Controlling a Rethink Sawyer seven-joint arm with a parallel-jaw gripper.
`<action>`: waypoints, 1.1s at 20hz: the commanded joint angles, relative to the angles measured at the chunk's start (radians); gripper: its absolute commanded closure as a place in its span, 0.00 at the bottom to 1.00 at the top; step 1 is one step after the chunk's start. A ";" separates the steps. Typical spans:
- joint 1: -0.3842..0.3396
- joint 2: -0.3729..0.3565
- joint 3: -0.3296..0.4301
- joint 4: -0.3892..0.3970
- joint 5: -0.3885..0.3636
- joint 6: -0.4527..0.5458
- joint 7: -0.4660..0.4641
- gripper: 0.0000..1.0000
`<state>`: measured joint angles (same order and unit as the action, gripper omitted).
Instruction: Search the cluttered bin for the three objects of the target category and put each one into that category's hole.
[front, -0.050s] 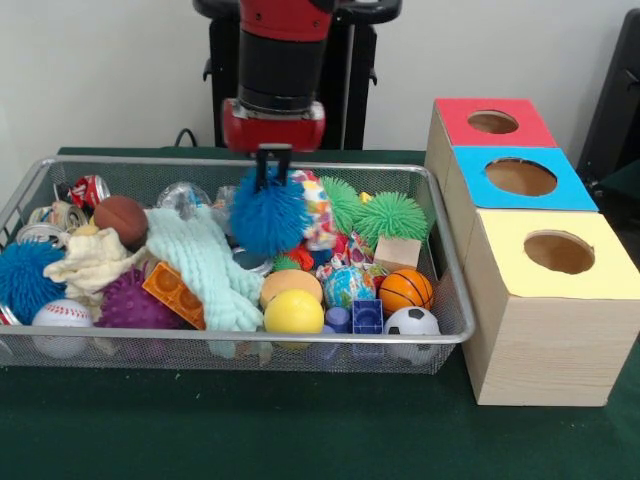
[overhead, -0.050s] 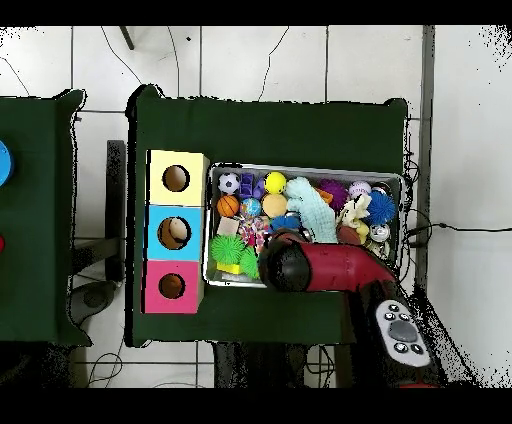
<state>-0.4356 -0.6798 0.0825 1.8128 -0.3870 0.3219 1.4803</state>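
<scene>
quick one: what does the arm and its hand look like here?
Arm: thick round links, red shell over a black band, red collar at the wrist. Hand: small, black, thin fingers. From overhead, a grey panel with dark round buttons sits on the red link.

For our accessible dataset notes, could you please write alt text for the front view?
A red and black arm's gripper lifts a blue spiky ball above a wire bin crowded with balls and toys. Beside it stand boxes with round holes, topped red, blue and yellow.
</scene>
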 joint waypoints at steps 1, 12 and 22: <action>-0.124 -0.009 0.160 -0.068 -0.158 0.095 -0.262 1.00; -0.254 0.062 0.302 -0.088 -0.329 0.023 -0.227 1.00; -0.282 0.022 0.367 -0.071 -0.332 0.090 -0.156 0.00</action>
<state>-0.6979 -0.6500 0.3326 1.7785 -0.6717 0.3490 1.4800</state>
